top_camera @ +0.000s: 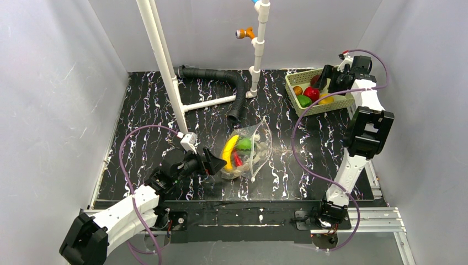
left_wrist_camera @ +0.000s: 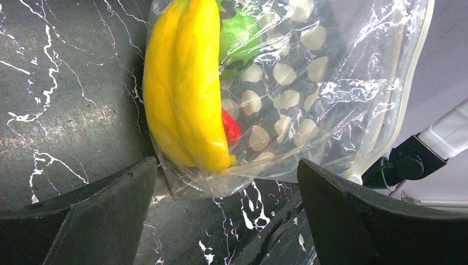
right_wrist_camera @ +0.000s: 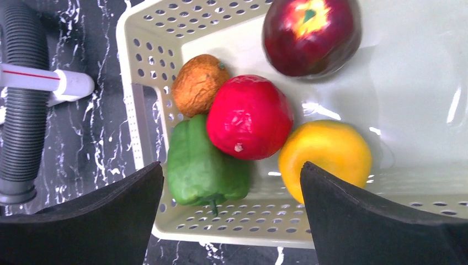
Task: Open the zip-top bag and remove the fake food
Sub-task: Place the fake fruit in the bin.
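While left claw (top_camera: 216,163) gapes, bag (left_wrist_camera: 331,83) edge near

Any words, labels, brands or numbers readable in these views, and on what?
No text can be read in any view.
The zip-top bag carries only pale round dots, no lettering.
The white pipe bears a thin red line, not a character.
The basket and the fake food in it are unprinted.

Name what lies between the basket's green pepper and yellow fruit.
A round red fruit lies between the green pepper and the yellow fruit, clearest in the right wrist view.
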You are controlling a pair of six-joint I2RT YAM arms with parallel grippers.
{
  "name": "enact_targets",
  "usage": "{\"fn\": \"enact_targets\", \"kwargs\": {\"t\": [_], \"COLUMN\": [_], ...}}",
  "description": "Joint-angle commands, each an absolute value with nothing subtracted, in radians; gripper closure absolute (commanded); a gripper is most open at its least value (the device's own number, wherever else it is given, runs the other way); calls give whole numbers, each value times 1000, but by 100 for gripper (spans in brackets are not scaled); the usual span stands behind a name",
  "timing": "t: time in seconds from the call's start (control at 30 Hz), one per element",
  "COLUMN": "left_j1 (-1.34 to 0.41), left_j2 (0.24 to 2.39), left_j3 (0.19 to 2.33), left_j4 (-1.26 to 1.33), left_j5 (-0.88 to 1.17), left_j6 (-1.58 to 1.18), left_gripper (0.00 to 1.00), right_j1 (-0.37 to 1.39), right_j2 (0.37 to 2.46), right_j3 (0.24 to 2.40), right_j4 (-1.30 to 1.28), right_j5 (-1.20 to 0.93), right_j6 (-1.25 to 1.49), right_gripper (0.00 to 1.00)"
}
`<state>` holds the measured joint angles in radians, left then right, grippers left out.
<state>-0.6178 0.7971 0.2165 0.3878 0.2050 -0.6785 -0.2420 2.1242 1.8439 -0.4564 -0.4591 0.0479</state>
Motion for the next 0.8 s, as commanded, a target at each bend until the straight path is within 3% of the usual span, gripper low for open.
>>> {"fn": "enact_targets", "kwargs": {"t": [0.0,0.37,0.77], "left_j1": [-614,-614,-613], "left_j2": [774,757,792], "left_j3": [239,233,257], "left_j4": [380,387,431], "left_j5": [183,199,269], "left_j6": [-696,-695,-709], "left_gripper": [2,2,2], "right_j1": [-246,-247,-206], "right_j2": [2007,1888,1634], "right_j3": [1778,1632,1295], "right_j4": [-378,-311,-160], "right_j5": [-534,-630,-892], "right_j6": [97,129,221], "right_gripper": [2,2,2]}}
